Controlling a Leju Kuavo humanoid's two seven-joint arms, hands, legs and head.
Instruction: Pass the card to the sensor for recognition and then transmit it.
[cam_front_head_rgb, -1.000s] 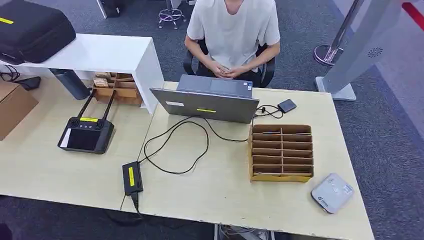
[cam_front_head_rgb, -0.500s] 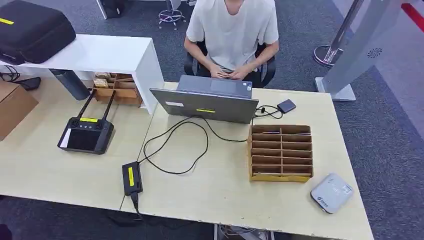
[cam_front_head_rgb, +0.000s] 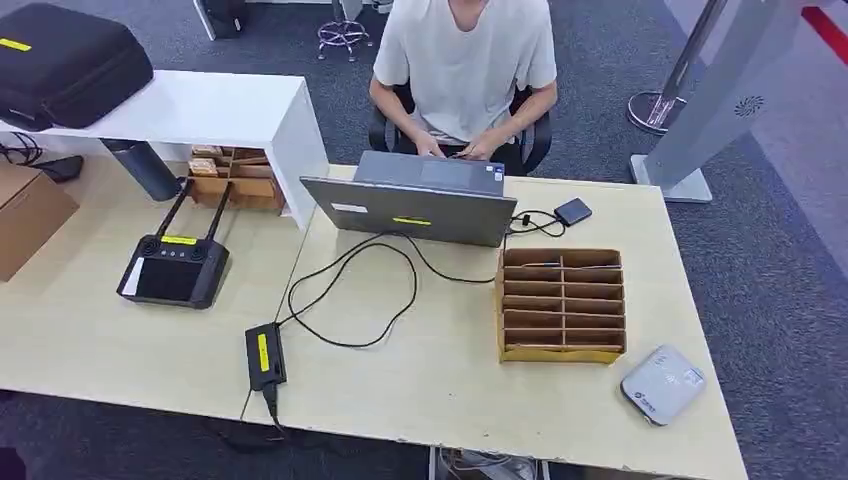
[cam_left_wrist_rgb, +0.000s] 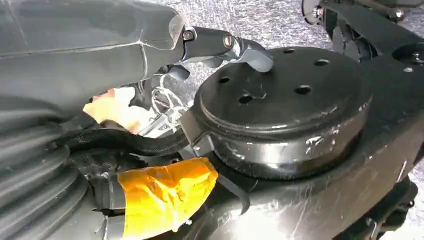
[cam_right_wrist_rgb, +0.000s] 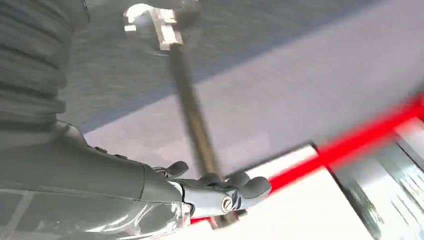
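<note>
- The sensor, a flat white-grey box with rounded corners and a small mark on its lid, lies at the near right corner of the pale table.
- Just beside it stands a brown cardboard organizer; something thin shows in its farthest slots, too small to tell.
- The left hand and right hand grasp nothing, fingers apart.
- A person sits behind the laptop.

Bare tabletop before cardboard organizer; cable crosses middle; laptop behind.
</note>
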